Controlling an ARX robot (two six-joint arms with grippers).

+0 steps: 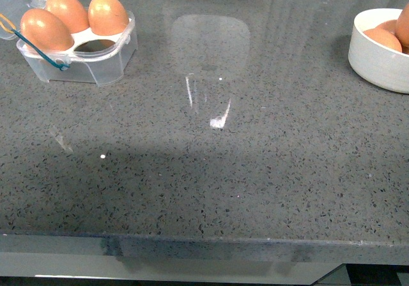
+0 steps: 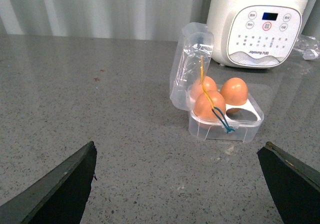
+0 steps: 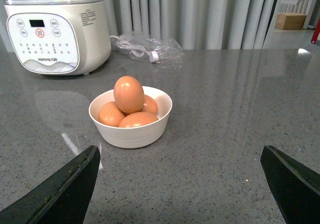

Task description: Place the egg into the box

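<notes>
You have three of the four cups in the box (image 1: 80, 46) filled with brown eggs. The fourth cup (image 1: 96, 45), at the front on the side towards the bowl, shows a dark open hole. The clear lid (image 2: 192, 64) stands open at the tray's left side, so nothing blocks that empty seat. By this count the task looks about three quarters done, with one egg left to carry across.

The egg (image 3: 129, 94) you would most likely take next sits on top of three others in the white bowl (image 3: 132, 131). The bowl rests on the worktop (image 1: 204, 171) at the robot's right, well apart from the box at the far left.

Neither arm shows in the front view. The left end effector (image 2: 179, 144) is spread wide and empty, and it faces the box from a short way off. The right end effector (image 3: 180, 148) is likewise spread wide, holds nothing, and looks straight at the bowl. What is left, as I judge it, is the pick from the bowl, the carry across the worktop, and the placement into the vacant cup.
</notes>
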